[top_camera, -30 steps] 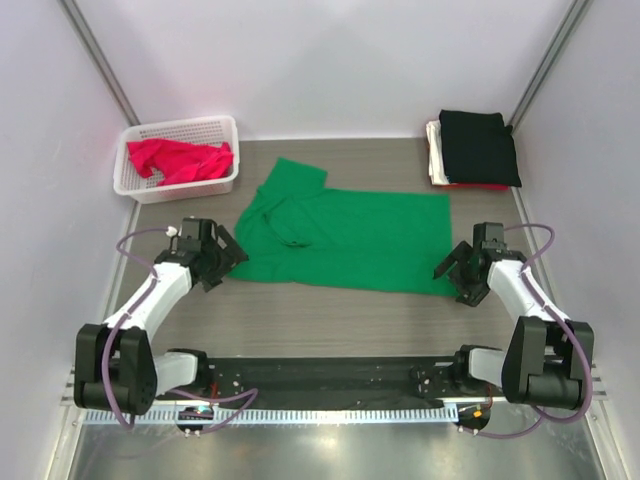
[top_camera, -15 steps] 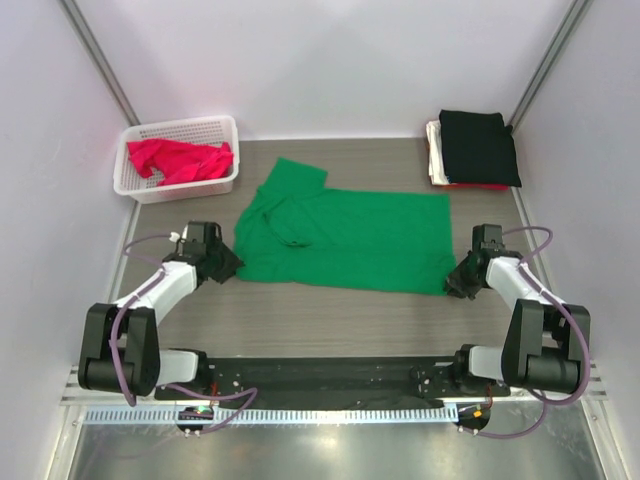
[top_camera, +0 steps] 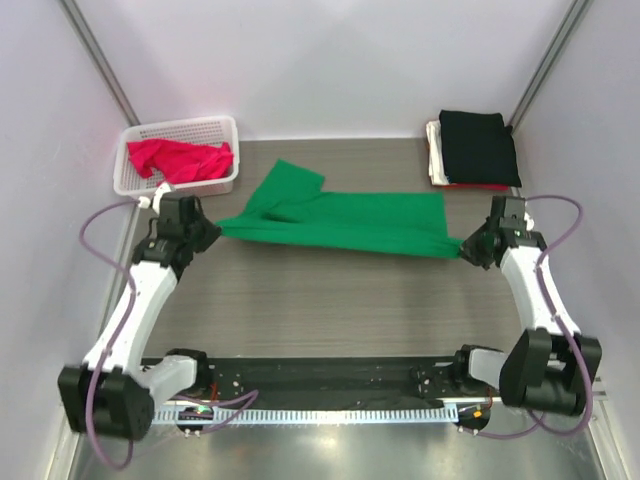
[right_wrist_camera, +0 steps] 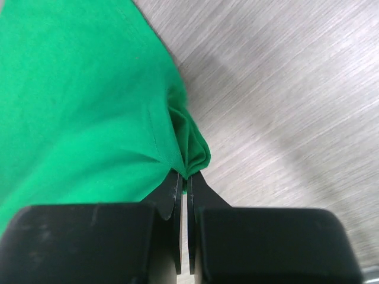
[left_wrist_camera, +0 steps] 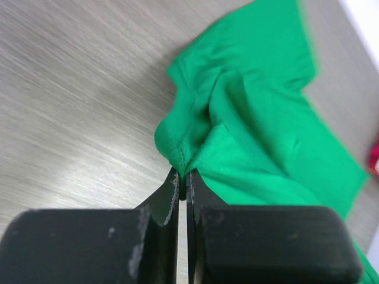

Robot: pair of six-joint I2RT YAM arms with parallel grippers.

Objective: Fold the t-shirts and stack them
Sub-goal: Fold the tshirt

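Pinching green t-shirt (top_camera: 345,222) edges, end effectors (top_camera: 208,231) (top_camera: 467,246) outstretched

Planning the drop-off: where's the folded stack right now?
In the top view, the folded stack, black on top, sits in the far right corner of the table, just beyond the right gripper holding the green t-shirt.

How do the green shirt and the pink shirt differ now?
The green shirt is stretched across the table; the pink shirt lies crumpled in the white basket. The left gripper and right gripper pinch the green shirt's ends, jaws shut; nothing touches the pink shirt. Only the green one is folded in half.
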